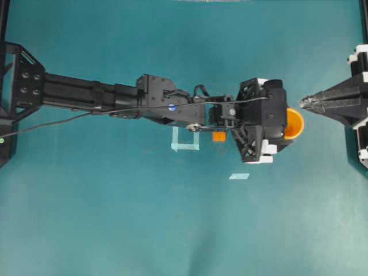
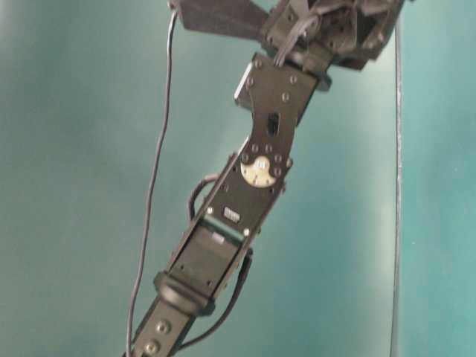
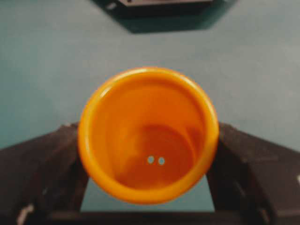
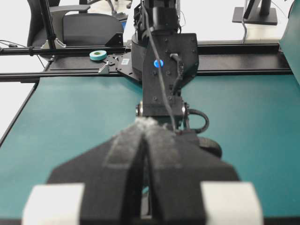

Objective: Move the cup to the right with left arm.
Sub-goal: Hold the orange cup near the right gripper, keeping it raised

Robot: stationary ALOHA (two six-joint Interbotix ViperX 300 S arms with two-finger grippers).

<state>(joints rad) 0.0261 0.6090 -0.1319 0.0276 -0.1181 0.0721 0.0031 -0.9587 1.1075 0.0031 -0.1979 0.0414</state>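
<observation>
The yellow-orange cup is held above the teal table, right of centre, half covered by the head of the left arm. From the left wrist camera I look straight into the cup, its darker orange floor showing. My left gripper is shut on it, a black finger pressing each side of the cup's wall. My right gripper is shut and empty, its tip just right of the cup, a little farther back. In the right wrist view the right gripper points at the left arm.
A small orange cube lies under the left forearm. A pale tape outline and a small tape strip mark the table. Black frame rails and a tape roll stand beyond the table's far edge.
</observation>
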